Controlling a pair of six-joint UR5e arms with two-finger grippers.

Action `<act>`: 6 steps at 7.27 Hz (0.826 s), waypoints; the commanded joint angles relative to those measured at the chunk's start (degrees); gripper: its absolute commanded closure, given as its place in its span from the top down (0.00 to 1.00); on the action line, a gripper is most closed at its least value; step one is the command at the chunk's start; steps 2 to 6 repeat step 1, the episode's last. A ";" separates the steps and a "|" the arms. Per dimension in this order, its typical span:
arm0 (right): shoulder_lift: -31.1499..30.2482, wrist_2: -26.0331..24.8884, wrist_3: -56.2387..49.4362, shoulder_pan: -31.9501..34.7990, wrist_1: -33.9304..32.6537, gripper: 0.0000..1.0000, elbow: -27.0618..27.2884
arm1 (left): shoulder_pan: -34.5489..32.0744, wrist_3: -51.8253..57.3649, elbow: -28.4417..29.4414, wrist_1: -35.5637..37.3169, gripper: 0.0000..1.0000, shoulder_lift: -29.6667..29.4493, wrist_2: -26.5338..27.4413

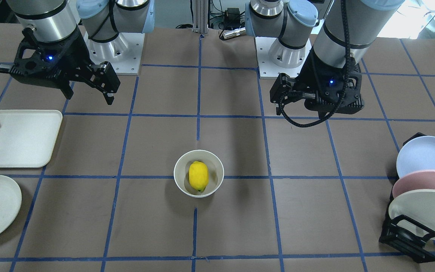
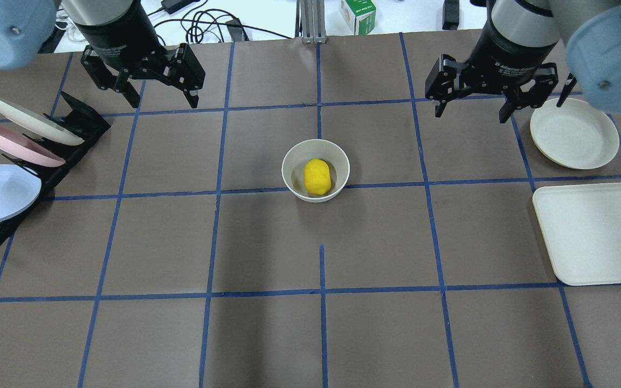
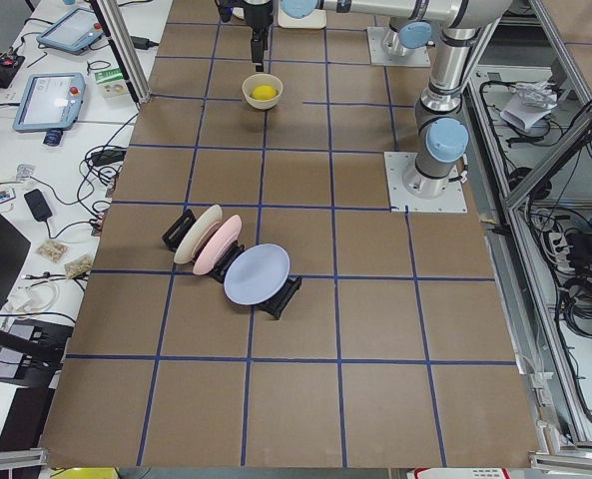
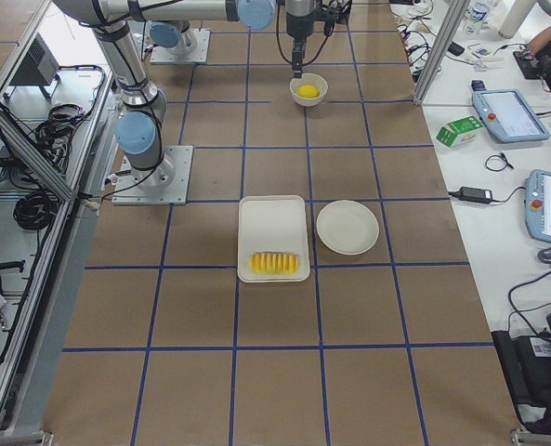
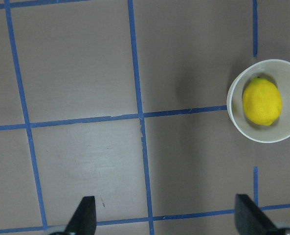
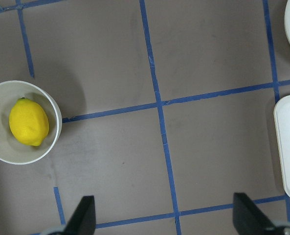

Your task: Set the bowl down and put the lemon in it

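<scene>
Overhead exterior is showing the bowl (image 2: 290, 161) sitting upright at mid-table with the lemon (image 2: 317, 177) lying inside it, so the task is looking finished. The left gripper (image 2: 160, 102) and right gripper (image 2: 471, 116) are hanging above the table, jaws spread wide and holding nothing. Trouble is likely coming only from a careless low sweep, with the left clipping the plate rack (image 2: 87, 116) or the right brushing the flat plate (image 2: 574, 134). The bowl is standing well apart from both and from every table edge.
</scene>
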 commanded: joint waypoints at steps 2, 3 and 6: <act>1.08 -0.06 -0.07 0.03 0.17 1.00 0.28 | 0.26 0.13 0.20 1.23 1.00 -0.75 -0.12; 1.08 -0.06 -0.07 0.03 0.17 1.00 0.28 | 0.26 0.13 0.20 1.23 1.00 -0.75 -0.12; 1.08 -0.06 -0.07 0.03 0.17 1.00 0.28 | 0.26 0.13 0.20 1.23 1.00 -0.75 -0.12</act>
